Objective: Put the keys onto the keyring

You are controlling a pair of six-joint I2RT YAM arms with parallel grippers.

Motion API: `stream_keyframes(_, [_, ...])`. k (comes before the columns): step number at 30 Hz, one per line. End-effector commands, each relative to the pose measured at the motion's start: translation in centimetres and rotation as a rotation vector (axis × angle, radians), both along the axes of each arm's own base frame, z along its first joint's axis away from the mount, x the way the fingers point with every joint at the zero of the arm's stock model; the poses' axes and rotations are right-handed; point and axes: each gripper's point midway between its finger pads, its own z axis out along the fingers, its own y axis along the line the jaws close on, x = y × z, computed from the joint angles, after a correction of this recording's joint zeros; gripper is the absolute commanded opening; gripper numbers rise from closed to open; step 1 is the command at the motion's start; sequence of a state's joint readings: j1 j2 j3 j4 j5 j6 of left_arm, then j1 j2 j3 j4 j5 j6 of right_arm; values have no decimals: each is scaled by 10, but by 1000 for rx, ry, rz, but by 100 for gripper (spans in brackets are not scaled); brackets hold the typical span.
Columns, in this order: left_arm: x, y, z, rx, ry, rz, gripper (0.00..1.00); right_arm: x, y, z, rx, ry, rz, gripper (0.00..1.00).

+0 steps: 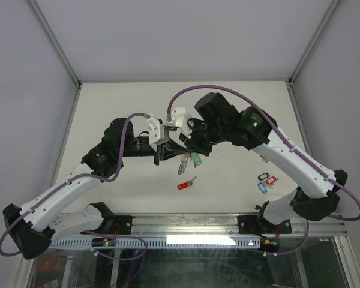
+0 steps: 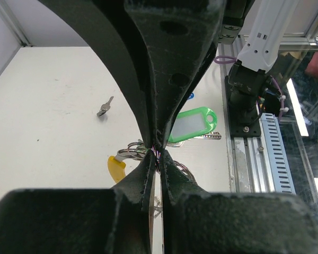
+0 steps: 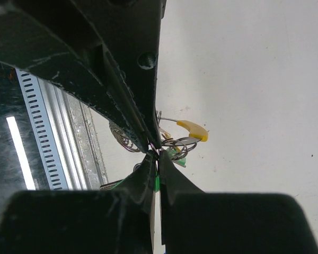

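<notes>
Left pincer (image 2: 156, 153) and right pincer (image 3: 158, 152) both clamp shut on the keyring (image 1: 183, 162), suspending it above the worktop (image 1: 108, 108) centre, presumably steadying it for threading the green-tagged key (image 1: 185, 184).

Keyring (image 3: 123, 138): thin silvery wire, coiled, shiny. Green key tag (image 2: 193, 124): glossy plastic frame, pale insert. Yellow tag (image 3: 193, 130): smooth plastic. My left hand (image 2: 157, 152): matt black, grainy plastic fingers (image 2: 169, 69). Worktop (image 1: 120, 192) I read as matt off-white.
</notes>
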State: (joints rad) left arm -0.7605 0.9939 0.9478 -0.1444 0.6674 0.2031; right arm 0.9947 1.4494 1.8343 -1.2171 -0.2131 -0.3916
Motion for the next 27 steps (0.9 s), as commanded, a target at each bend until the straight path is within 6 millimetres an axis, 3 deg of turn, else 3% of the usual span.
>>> stream_keyframes(1, [-3,0,28,-50,-81,-8,0,-4,6,22,98,-43,15,0])
stream_keyframes(3, [-3,1,32,-63,-84,-1,0,-5,5,25,119,-46,12,0])
stream_keyframes(6, [-4,3,35,-86,-84,12,0,-12,5,33,166,-43,26,10])
stream_keyframes(11, [-5,5,35,-112,-67,22,0,-18,2,60,311,-87,8,27])
stream_keyframes(15, [-6,5,34,-129,-54,30,0,-15,-3,85,466,-151,-56,32])
stream_keyframes(21, [-7,7,40,-166,-42,47,0,-4,-14,91,644,-127,-260,35])
stream_keyframes(27, [-3,12,46,-237,-23,98,0,10,-15,79,753,86,-471,36])
